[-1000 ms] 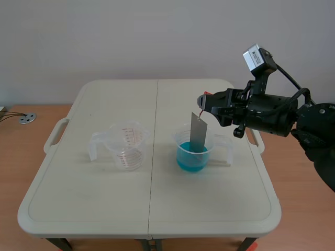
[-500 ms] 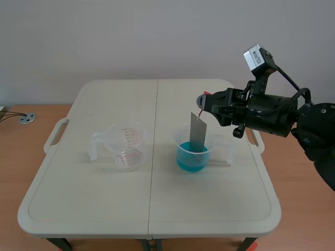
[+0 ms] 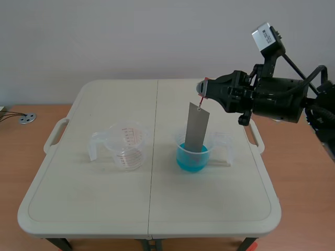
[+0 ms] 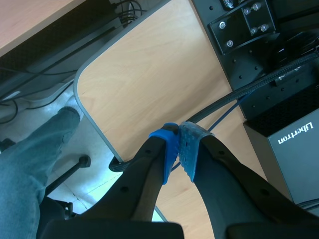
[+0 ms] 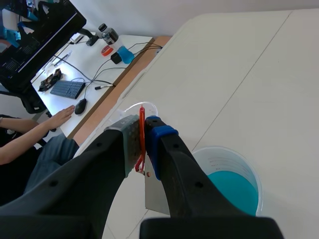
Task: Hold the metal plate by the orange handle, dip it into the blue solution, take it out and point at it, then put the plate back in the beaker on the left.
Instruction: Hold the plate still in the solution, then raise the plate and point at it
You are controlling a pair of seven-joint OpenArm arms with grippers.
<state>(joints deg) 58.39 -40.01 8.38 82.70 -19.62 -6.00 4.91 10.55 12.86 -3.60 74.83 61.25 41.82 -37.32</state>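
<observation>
A grey metal plate (image 3: 197,127) hangs upright from a thin orange handle (image 3: 201,100), with my right gripper (image 3: 202,88) shut on that handle. The plate's lower edge sits inside the clear beaker of blue solution (image 3: 192,157) right of the table's middle. In the right wrist view the orange handle (image 5: 141,139) is pinched between the pads, the plate (image 5: 155,195) hangs under them, and the blue solution (image 5: 234,190) lies below. An empty clear beaker (image 3: 125,145) stands at the left. My left gripper (image 4: 178,148) is shut on nothing, off the table over a wooden desk top.
The beige folding table (image 3: 152,209) has a centre seam and side handles. In the right wrist view a desk with a keyboard (image 5: 66,89) and a person's hand (image 5: 60,118) lies beyond the table. Black equipment boxes (image 4: 284,124) stand near my left gripper.
My right gripper has risen, lifting the plate so that much more of it stands above the blue solution. The beakers have stayed in place.
</observation>
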